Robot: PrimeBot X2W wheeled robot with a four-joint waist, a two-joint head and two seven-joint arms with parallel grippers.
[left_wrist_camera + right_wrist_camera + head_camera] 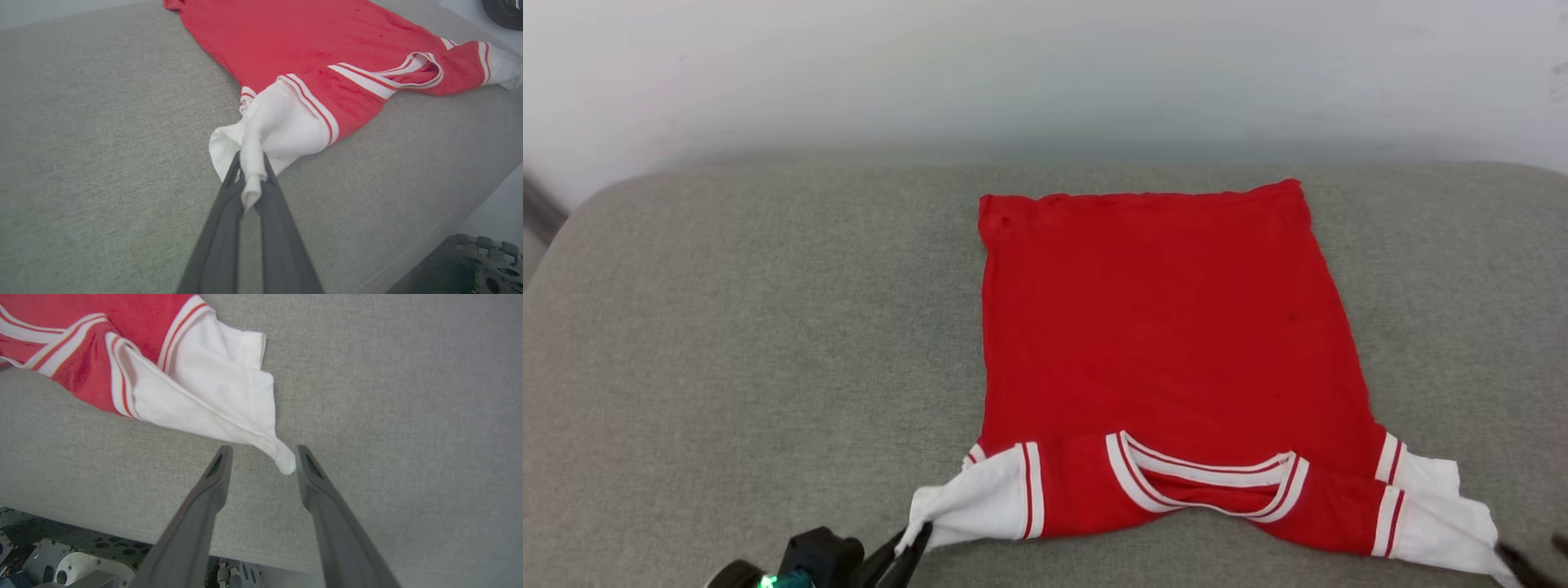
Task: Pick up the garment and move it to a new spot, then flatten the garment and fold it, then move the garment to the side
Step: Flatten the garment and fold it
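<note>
The garment [1168, 343] lies spread on the grey cushion, plain red side up, collar and white sleeves toward me. My left gripper [913, 543] is shut on the tip of the near-left white sleeve [282, 126]; in the left wrist view the bunched white cloth sits pinched between the two dark fingers [267, 171]. My right gripper [263, 459] stands open at the near-right sleeve [229, 400]. The pointed sleeve tip lies between its fingertips, close against the right finger [306, 465]. The right gripper's dark fingertips [1523, 563] show at the lower right corner of the head view.
The grey cushion [752, 351] reaches far to the left of the garment with bare fabric. Its near edge drops off just below the grippers, with parts of the robot base [73, 563] underneath. A pale wall [1045, 73] runs behind the cushion.
</note>
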